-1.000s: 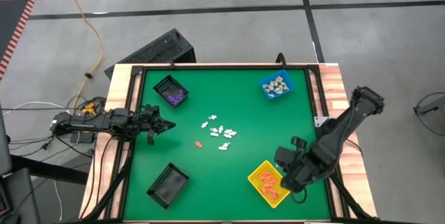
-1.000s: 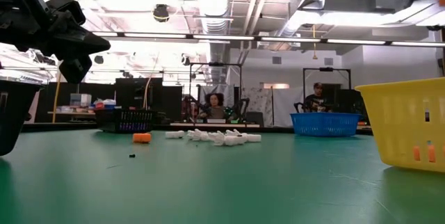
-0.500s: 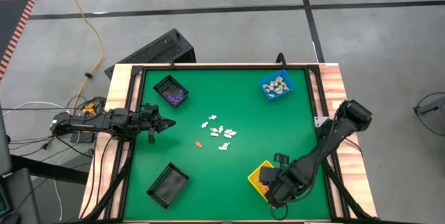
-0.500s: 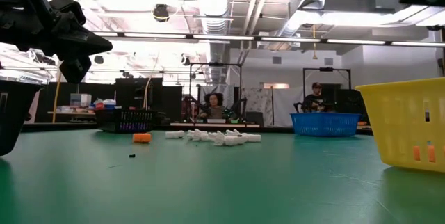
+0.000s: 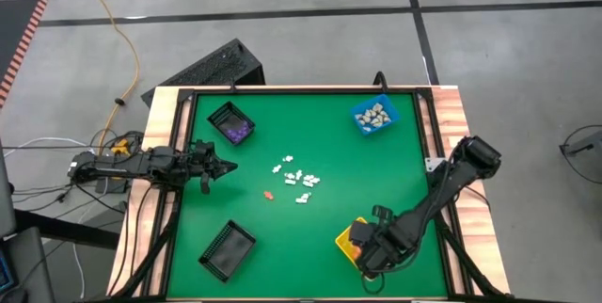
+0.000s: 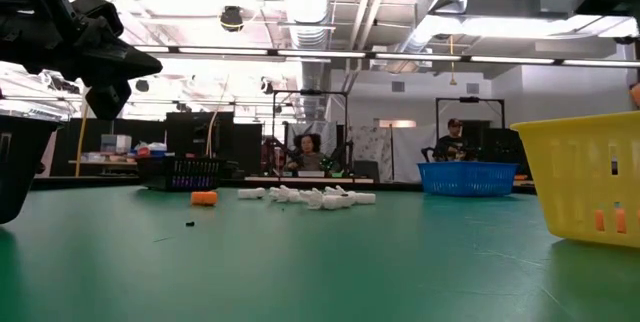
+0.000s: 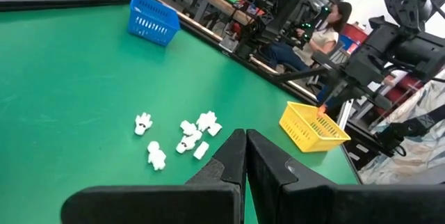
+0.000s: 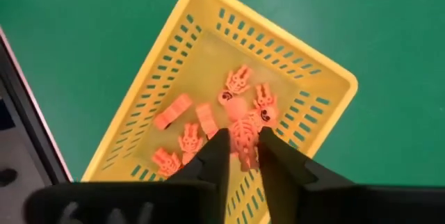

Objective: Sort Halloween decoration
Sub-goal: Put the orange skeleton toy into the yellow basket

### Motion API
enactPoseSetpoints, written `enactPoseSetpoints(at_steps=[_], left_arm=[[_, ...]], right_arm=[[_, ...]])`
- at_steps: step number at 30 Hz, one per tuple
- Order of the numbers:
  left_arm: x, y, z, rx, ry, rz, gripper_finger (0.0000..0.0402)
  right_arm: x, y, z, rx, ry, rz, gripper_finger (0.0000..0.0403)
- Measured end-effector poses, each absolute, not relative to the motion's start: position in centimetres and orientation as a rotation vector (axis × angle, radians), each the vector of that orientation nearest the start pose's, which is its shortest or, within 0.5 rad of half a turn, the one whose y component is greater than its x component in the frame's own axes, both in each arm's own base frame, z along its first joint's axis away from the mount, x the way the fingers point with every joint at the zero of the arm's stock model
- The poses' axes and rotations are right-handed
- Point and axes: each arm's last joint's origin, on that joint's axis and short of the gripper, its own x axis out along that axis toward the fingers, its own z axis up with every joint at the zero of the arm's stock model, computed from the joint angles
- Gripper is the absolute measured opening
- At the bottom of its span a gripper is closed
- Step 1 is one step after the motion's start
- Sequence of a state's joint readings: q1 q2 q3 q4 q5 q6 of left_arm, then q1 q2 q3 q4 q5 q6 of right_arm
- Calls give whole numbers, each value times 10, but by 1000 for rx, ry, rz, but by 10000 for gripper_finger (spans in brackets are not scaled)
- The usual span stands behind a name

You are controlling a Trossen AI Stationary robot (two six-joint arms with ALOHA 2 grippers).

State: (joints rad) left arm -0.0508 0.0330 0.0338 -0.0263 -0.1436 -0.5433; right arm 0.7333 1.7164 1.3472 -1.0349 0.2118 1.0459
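- Over the yellow bin (image 5: 350, 243) at the lower right of the high view hangs the right pincer (image 8: 240, 149)
- Its two dark fingers (image 8: 212, 156) stand a little apart with an orange skeleton piece (image 8: 243, 135) between them; I cannot tell if they grip it or if it hangs loose
- More orange pieces (image 8: 186, 140) lie on the floor of that yellow bin
- At the left edge of the green surface (image 5: 310, 237) in the high view waits the left pincer (image 5: 224, 167), with its fingers (image 7: 233, 156) pressed together and nothing in them
- Near the middle of the surface lies a small bunch of white pieces (image 5: 297, 177), close together
- One orange piece (image 5: 268, 194) lies by itself just to the lower left of the white bunch
- A blue bin (image 5: 374, 117) at the upper right of the high view holds beige pieces (image 5: 375, 115)
- A black bin (image 5: 230, 122) at the upper left holds purple pieces (image 5: 236, 132)
- A second black bin (image 5: 227, 248) sits at the lower left
- Far behind the surface in the low view, a person (image 6: 308, 152) sits in the room
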Motion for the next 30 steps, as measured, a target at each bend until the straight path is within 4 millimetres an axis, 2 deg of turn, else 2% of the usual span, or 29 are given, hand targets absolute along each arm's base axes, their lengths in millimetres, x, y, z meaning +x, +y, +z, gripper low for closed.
enactPoseSetpoints(at_steps=[8, 13, 19, 30], left_arm=[[98, -1, 170, -540, -1, 98, 0], [98, -1, 170, -563, -5, 105, 0], [98, -1, 170, -597, -3, 96, 0], [98, -1, 170, -566, -2, 97, 0]], right_arm=[[245, 212, 238, 243, 1290, -249, 191], [245, 211, 238, 245, 1302, -247, 226], [251, 205, 242, 269, 1336, -216, 234], [269, 176, 281, 143, 1374, -164, 234]])
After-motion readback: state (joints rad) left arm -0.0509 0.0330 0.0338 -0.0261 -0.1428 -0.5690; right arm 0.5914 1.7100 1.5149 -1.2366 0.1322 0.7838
